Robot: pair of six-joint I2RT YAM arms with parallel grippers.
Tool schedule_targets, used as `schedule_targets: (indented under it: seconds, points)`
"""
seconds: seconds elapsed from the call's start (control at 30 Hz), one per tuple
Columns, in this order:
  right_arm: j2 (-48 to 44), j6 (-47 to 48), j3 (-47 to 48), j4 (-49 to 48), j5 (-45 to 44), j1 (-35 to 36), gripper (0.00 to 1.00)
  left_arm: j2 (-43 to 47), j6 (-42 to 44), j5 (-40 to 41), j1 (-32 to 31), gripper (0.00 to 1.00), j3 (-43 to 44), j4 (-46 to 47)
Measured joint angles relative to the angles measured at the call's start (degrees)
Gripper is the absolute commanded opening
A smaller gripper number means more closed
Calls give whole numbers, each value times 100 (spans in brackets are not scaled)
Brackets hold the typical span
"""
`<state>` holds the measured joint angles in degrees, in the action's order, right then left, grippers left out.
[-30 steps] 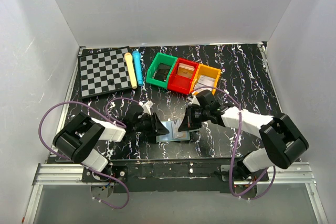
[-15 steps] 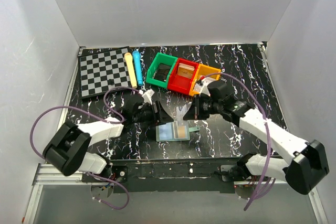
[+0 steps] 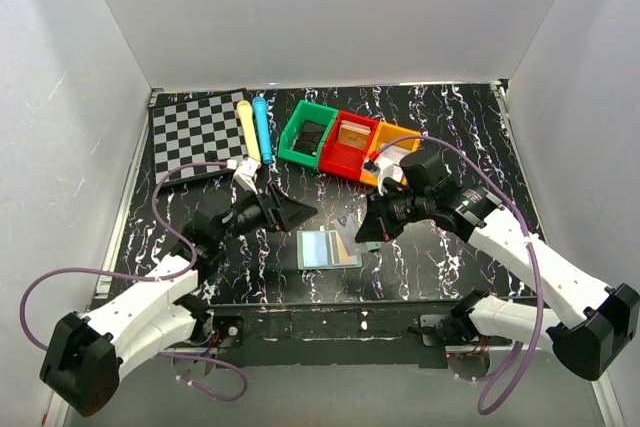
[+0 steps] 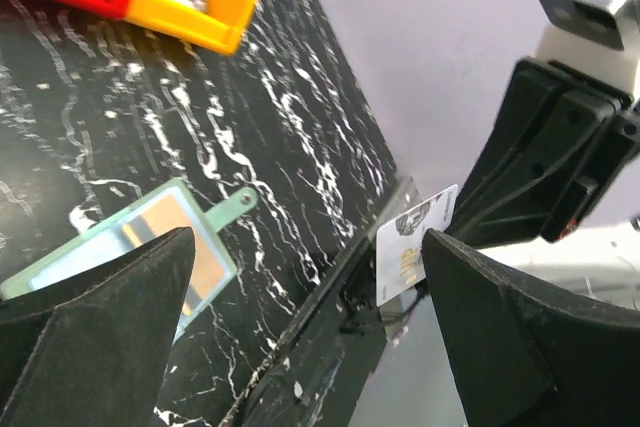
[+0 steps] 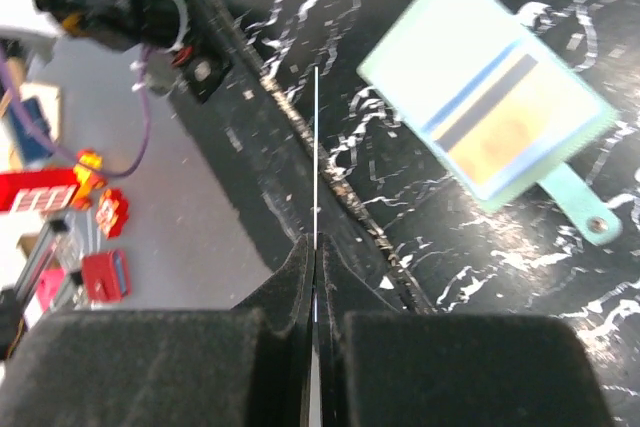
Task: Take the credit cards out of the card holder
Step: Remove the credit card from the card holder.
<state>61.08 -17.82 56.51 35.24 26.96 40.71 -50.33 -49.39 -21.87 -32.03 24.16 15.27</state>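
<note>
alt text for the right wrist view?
The right gripper is shut on a thin card seen edge-on. Upper right, the card holder lies flat on the black marbled table, a tan-orange card showing inside it.

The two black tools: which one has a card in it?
The right tool: it is pinched shut on a thin credit card. The left tool gapes wide open, with nothing in it.
</note>
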Motion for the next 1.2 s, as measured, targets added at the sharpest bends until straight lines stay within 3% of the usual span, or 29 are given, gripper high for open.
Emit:
schedule_targets:
  seconds: [0.13,0.43,0.6,0.87,1.2]
  points:
    - [72,372,197,201,671,96,1,-111,22,-855,4,97,-122,807]
    - [348,846,514,531,1552,372,1,-125,-76,-2175,2,74,-380,1954]
    - [461,835,514,474,1912,409,1,-221,-98,-2682,-74,66,-380,2310]
    - [586,748,514,345,2170,442,1,-306,48,-3010,-345,47,-350,2365]
    - [680,737,518,337,2188,444,1,-503,223,-3008,-603,13,-264,2330]
